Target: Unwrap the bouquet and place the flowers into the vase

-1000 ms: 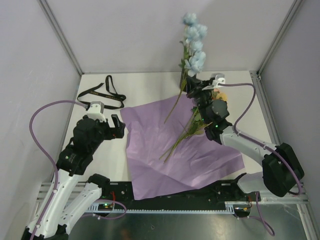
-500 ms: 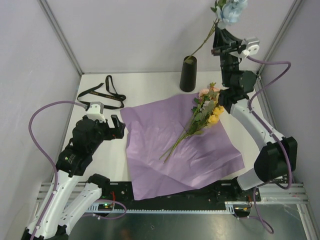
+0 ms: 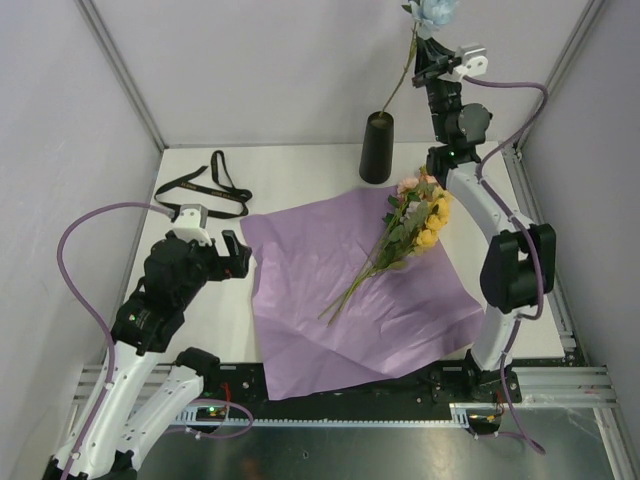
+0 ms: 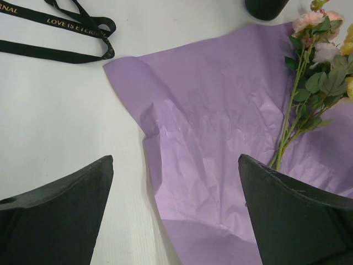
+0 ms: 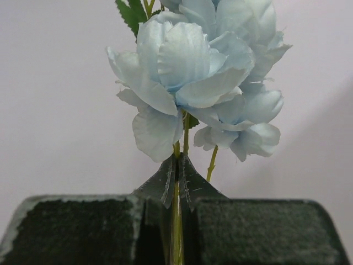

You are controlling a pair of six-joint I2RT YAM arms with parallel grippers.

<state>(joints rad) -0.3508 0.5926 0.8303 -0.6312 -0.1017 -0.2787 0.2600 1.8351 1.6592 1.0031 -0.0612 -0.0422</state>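
Pale blue artificial flower spray [image 5: 193, 61] on thin green stem: judged light, whippy, easily crushed at the petals, so best taken on bare stem. It is pinched just under the bloom by the clenched right gripper [image 5: 177, 182], held high over the tall matte black cylindrical vase [image 3: 377, 148], whose mouth the stem's foot appears to reach. Peach-pink and yellow flowers [image 3: 415, 215] are seen on the purple paper sheet [image 3: 350, 300]; the left gripper [image 3: 238, 252] is spread wide, empty.
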